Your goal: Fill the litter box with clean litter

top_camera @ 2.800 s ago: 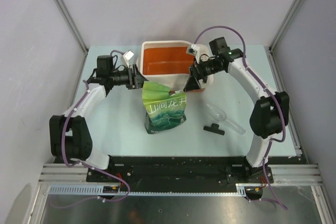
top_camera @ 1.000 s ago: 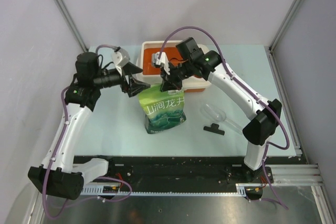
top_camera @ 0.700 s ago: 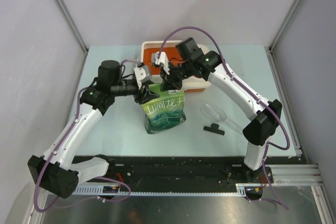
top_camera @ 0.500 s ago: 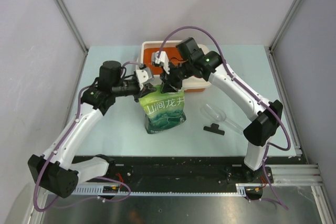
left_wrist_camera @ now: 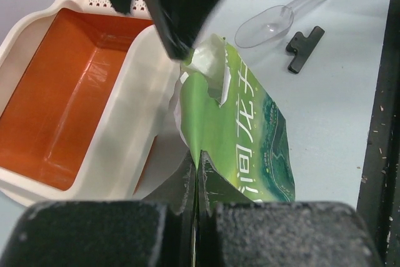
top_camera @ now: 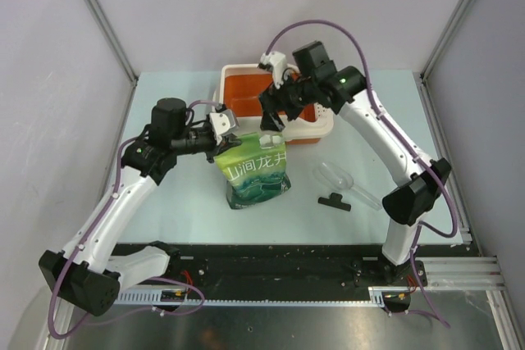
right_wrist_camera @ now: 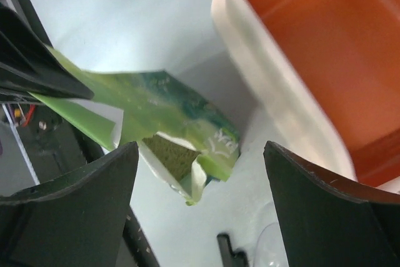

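Top external: litter box long axis left-right, perforated end rightward.

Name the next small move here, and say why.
Probably bring the right gripper to the pouch's top edge to grip it too: the left gripper is shut on the pouch's top edge, the right gripper is open and holds nothing, the pouch top gapes, and the box looks empty.

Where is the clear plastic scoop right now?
In the top view, the scoop lies on the table, to the right of the green pouch and beside the black clip.
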You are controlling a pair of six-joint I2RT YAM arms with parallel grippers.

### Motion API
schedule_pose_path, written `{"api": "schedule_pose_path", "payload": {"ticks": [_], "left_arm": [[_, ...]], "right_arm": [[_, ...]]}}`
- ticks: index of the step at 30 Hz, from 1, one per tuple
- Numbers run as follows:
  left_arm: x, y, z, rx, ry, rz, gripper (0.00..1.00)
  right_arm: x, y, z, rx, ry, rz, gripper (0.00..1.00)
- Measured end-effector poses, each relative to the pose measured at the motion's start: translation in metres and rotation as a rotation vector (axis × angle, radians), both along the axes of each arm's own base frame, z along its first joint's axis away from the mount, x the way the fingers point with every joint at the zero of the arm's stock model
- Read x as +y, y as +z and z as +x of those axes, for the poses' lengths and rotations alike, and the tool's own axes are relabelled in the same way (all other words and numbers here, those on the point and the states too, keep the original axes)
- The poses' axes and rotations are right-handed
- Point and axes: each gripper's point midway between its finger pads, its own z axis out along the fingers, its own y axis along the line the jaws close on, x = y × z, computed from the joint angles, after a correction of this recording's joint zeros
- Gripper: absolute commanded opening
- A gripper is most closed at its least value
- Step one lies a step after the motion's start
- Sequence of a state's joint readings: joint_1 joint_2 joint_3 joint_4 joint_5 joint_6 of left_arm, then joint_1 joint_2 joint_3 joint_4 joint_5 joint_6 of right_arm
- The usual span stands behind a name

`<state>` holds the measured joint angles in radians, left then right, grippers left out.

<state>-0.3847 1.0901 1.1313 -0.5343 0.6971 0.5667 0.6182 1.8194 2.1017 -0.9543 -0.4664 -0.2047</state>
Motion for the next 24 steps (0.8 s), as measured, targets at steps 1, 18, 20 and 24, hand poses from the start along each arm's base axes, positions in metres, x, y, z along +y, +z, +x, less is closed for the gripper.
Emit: {"api": "schedule_pose_path", "payload": {"ticks": [1, 18, 20, 24], "left_arm": [[0.000, 0.000, 0.000, 0.000, 0.002, 0.001, 0.00], [-0.002, 0.002, -0.003, -0.008, -0.002, 0.002, 0.00], [-0.002, 0.002, -0.004, -0.005, 0.000, 0.000, 0.00], [-0.002, 0.002, -0.003, -0.006, 0.003, 0.001, 0.00]], "right_arm": [[0.001, -0.009, -0.004, 0.022, -0.001, -0.023, 0.87], [-0.015, -0.081, -0.014, 0.179, -0.117, -0.223, 0.87], [-0.016, -0.091, -0.013, 0.206, -0.137, -0.242, 0.86], [-0.021, -0.110, -0.010, 0.235, -0.200, -0.305, 0.85]]}}
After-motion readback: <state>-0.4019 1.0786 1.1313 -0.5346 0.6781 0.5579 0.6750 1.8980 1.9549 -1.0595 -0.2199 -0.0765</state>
